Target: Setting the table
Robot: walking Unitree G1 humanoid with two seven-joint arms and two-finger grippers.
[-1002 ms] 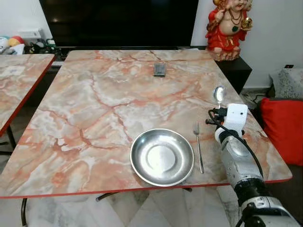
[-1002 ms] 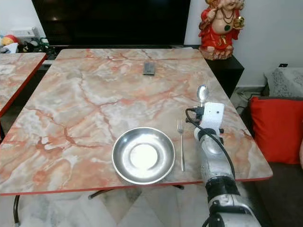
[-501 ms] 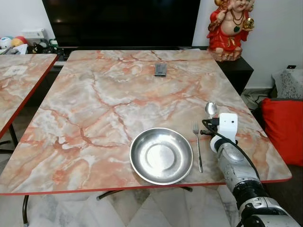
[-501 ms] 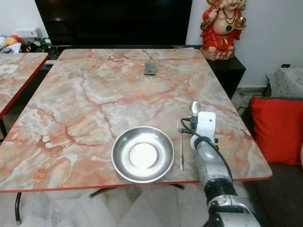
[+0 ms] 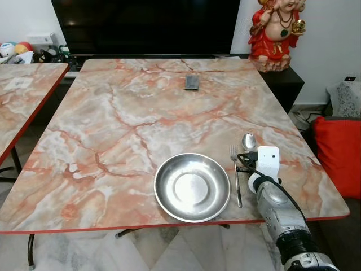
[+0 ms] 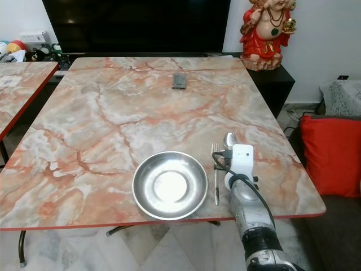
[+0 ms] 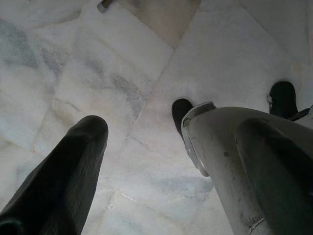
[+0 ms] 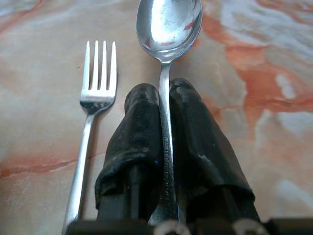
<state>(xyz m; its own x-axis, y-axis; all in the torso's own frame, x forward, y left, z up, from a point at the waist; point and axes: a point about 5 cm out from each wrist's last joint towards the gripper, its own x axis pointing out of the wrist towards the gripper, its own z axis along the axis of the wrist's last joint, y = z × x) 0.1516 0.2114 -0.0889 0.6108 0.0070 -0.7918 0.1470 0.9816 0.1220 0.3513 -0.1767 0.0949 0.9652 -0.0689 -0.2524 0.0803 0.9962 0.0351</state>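
Spoon held low over the worktop, beside the fork.

The spoon [image 8: 167,29] is clenched by its handle in the right gripper [image 8: 166,147] jaws, bowl pointing away, just right of the fork [image 5: 236,175]. The steel plate [image 5: 192,187] lies left of the fork on the marble worktop [image 5: 124,118]. The left gripper [image 7: 146,161] hangs over floor tiles, jaws released.
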